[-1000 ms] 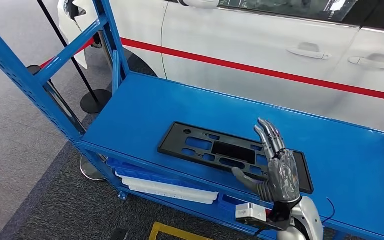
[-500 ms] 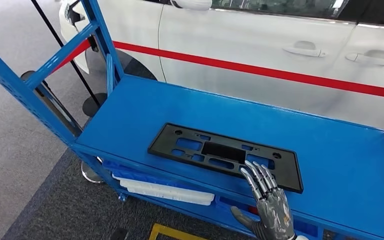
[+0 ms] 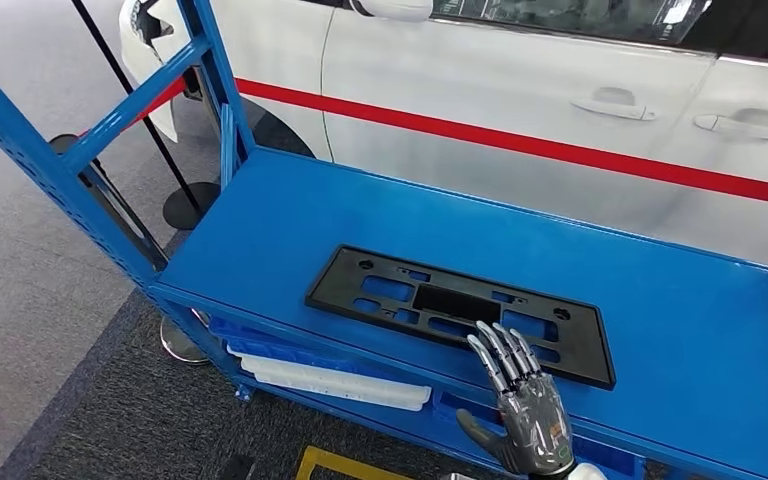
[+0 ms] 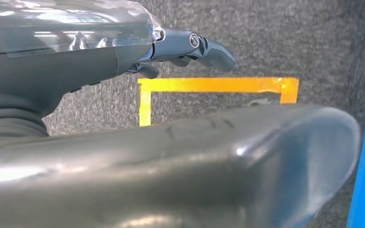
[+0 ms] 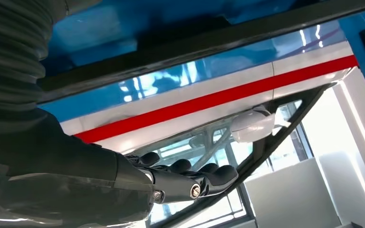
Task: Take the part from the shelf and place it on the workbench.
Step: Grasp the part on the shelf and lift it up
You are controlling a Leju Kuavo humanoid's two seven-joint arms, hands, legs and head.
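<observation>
The part (image 3: 460,310) is a flat black plastic plate with several cut-outs, lying flat on the top deck of the blue shelf (image 3: 290,215). My right hand (image 3: 522,412) comes up at the shelf's near edge, fingers straight and spread, holding nothing. Its fingertips (image 3: 492,340) reach over the plate's near edge; whether they touch it I cannot tell. In the right wrist view the dark fingers (image 5: 190,176) lie extended with nothing in them. My left hand (image 4: 190,45) hangs over grey carpet with nothing in it.
A white car behind a red barrier belt stands close behind the shelf. Blue uprights (image 3: 55,170) rise at the shelf's left end. White and blue parts (image 3: 335,378) lie on the lower deck. A black stanchion base (image 3: 192,203) and yellow floor tape (image 3: 340,462) are on the floor.
My right hand has dropped from above the plate's right part to the shelf's near edge, still holding nothing. The plate has not moved; the camera shifted slightly.
</observation>
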